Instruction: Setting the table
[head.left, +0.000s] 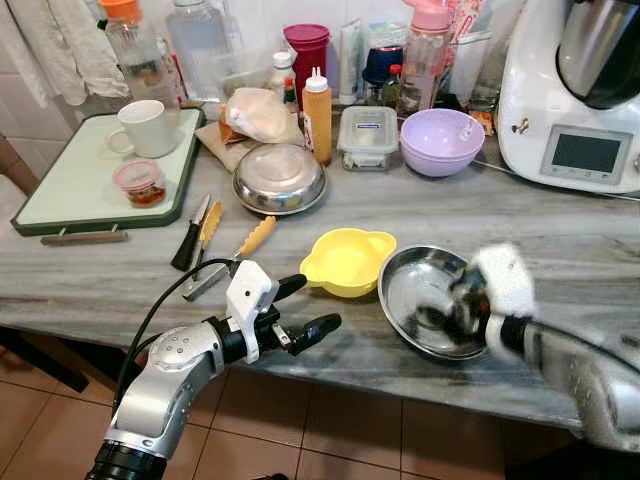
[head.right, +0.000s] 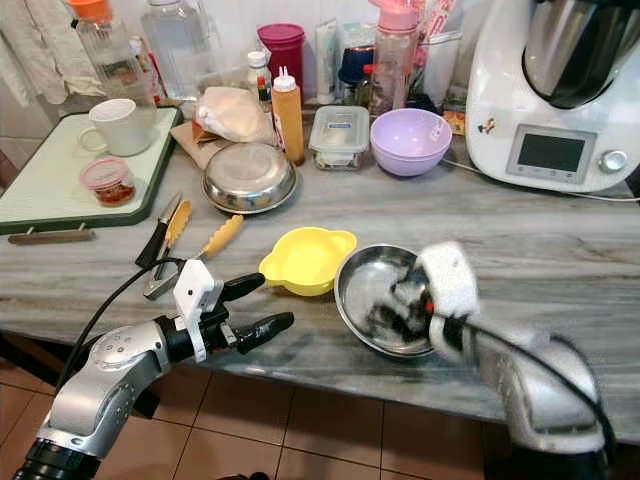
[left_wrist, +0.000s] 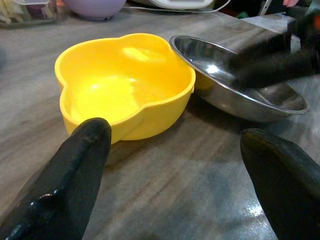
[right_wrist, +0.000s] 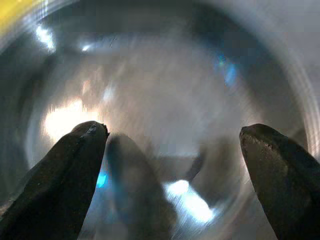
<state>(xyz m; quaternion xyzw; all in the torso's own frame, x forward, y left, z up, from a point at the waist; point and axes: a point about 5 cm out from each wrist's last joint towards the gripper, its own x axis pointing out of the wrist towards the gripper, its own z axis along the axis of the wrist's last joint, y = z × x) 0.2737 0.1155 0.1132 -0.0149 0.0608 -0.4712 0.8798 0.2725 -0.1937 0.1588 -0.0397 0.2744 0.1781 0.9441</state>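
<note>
So the relation that matters here: the right gripper (head.right: 400, 305) is right over the steel bowl (head.left: 412, 287), which sits at the near edge of the marble-look counter (head.left: 560, 240), just beside the yellow flower-shaped bowl (head.left: 347, 260). In the right wrist view both black fingers (right_wrist: 75, 165) are spread wide with the shiny inside of the bowl between them, and nothing is pinched yet. The head views are blurred around that wrist, so I can't tell whether a fingertip is actually touching the metal or just hanging above it.

The left gripper (head.left: 305, 308) is over the front part of the counter, fingers also well apart and empty. Its wrist camera looks straight along the countertop at the yellow bowl, with the steel bowl's rim touching or nearly touching it behind.

My read: the right arm is clearly the nearer one for the steel bowl, and the left is lined up with the yellow one. A round bowl has no long axis to worry about, so it comes down to the rim. The fingers are over the middle of the bowl, and I'd guess one needs to go outside the wall and one inside to pinch it. Thin slick steel, so it could slip or tip.

Further back there's a second steel bowl (head.left: 279, 178), a lilac bowl (head.left: 441, 140), a white mug (head.left: 148, 128) on a green tray (head.left: 60, 190) and some utensils (head.left: 200, 235).
</note>
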